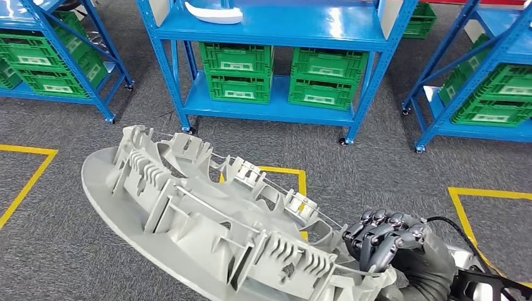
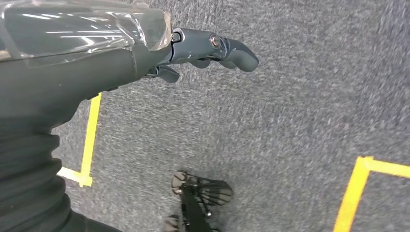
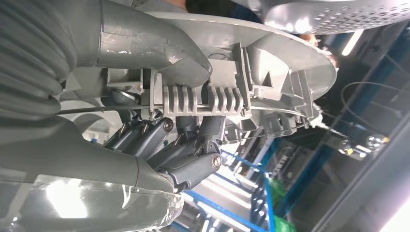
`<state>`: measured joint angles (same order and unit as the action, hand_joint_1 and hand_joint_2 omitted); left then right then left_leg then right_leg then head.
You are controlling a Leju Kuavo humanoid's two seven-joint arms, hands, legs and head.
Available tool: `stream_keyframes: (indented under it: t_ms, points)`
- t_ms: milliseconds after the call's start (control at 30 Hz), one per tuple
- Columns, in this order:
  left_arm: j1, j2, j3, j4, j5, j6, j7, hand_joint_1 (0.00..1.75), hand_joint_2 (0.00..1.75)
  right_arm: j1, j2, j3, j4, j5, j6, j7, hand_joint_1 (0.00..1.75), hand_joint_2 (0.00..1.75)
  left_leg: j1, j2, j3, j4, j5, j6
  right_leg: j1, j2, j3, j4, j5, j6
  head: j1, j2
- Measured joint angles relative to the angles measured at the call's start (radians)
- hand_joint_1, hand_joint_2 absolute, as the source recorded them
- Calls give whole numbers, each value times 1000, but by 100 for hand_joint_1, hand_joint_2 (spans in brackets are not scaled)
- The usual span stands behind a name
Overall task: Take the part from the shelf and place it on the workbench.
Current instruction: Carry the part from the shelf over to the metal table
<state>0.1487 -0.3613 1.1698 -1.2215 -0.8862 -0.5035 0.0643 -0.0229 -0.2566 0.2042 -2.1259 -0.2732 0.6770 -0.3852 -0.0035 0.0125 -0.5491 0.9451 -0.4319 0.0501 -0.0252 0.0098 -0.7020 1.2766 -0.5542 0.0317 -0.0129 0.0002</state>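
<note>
Above the grey floor, the large grey part is gripped at one end by the right robot hand; the left robot hand hangs with nothing held, its fingers extended; the part should be kept level until the table is reached.

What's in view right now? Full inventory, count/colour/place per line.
grey part: one, light grey ribbed plastic, large, foreground of head view, held at its right end
white part: one, white, on top level of the middle shelf
shelves: three in view, blue metal, on castors, along the far side
crates: several, green, on the lower shelf levels
floor markings: yellow lines on grey carpet
right hand: dark grey fingers curled around the grey part's edge
left hand: dark grey, hanging over the carpet, holds nothing, fingers partly hidden
</note>
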Motion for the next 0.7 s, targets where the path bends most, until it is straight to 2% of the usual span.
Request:
stream_keyframes:
  t_ms: [33,67,100,133,167,200,233,267,300,333,367,433,467,500,533,567,600,667,700]
  points:
    - [-4,-1,2,2,-7,0,-4,0,175,-3,-1,2,2,4,0,0,166,175,0,4,-21,6,11,-2,0,-1,21,6,18,12,0,0]
    - [-8,-1,5,5,-14,0,-8,0,175,-7,-3,4,5,6,-1,0,166,175,1,7,-41,15,21,-5,-1,-2,62,-32,42,22,0,0]
    - [-12,-1,7,7,-22,-1,-13,0,175,-13,-4,6,6,8,-3,0,166,175,1,8,-60,25,29,-9,-1,-4,119,-102,52,25,1,0]
    - [-15,-1,10,8,-31,-3,-19,0,175,-18,-5,8,7,8,-5,-1,166,175,-1,9,-77,37,37,-14,1,-5,179,-186,44,21,0,0]
    - [-17,-1,14,10,-39,-6,-24,0,175,-23,-7,10,8,8,-7,-1,166,175,-2,9,-89,45,45,-19,3,-7,223,-253,29,13,0,0]
    - [-19,-1,18,10,-46,-9,-29,0,175,-27,-8,11,9,7,-9,-2,166,175,-3,9,-97,50,54,-24,7,-8,246,-295,12,4,0,0]
    - [-20,-1,23,11,-51,-12,-32,0,175,-29,-10,12,9,5,-12,-2,166,175,-3,9,-103,51,64,-29,10,-8,248,-311,7,-5,-1,0]
    - [-21,0,29,12,-54,-15,-34,0,175,-30,-12,13,10,3,-14,-2,166,175,-1,8,-107,51,73,-34,8,-9,237,-308,14,-13,0,0]
    - [-22,0,34,12,-59,-17,-35,0,175,-30,-13,13,10,0,-15,-3,166,175,1,5,-114,56,64,-40,7,-11,227,-308,23,-23,-1,0]
    - [-23,0,40,13,-63,-18,-36,0,175,-31,-13,14,11,-3,-16,-2,166,175,3,2,-121,73,38,-46,4,-12,217,-308,34,-33,-2,0]
    - [-24,0,46,14,-68,-18,-37,0,175,-31,-13,15,11,-6,-17,-2,166,175,6,-2,-132,111,-8,-53,1,-13,205,-308,47,-40,-4,0]
    - [-27,0,57,16,-79,-16,-39,0,175,-30,-11,17,11,-12,-15,-3,166,175,11,-6,-156,235,-112,-65,3,-14,181,-306,72,-46,-6,0]
    - [-30,0,64,17,-84,-15,-41,0,175,-29,-11,18,12,-13,-13,-3,166,175,13,-7,-164,298,-141,-68,4,-14,166,-304,84,-46,-7,0]
    - [-33,0,68,18,-87,-15,-41,0,175,-28,-10,18,13,-14,-10,-3,166,175,13,-7,-160,336,-143,-69,5,-13,150,-302,96,-45,-7,0]
    - [-36,0,73,19,-90,-14,-41,0,175,-27,-9,19,13,-15,-7,-3,166,175,14,-8,-140,343,-126,-68,5,-13,133,-299,107,-43,-7,0]
    - [-39,0,76,20,-91,-14,-42,0,175,-26,-9,20,14,-14,-5,-3,166,175,14,-9,-101,308,-99,-65,6,-12,118,-296,118,-41,-7,0]
    - [-42,1,78,20,-93,-15,-43,0,175,-26,-9,21,14,-14,-4,-2,166,175,13,-12,-45,244,-79,-60,6,-12,105,-294,128,-39,-7,0]
    - [-45,3,81,21,-95,-15,-45,0,175,-28,-8,23,14,-14,-1,-2,166,175,8,-18,69,87,-87,-46,8,-11,91,-294,147,-29,-6,0]
    - [-45,4,83,21,-96,-15,-46,0,175,-31,-8,24,15,-14,-1,-2,166,175,4,-20,100,38,-99,-40,7,-12,88,-295,157,-23,-6,0]
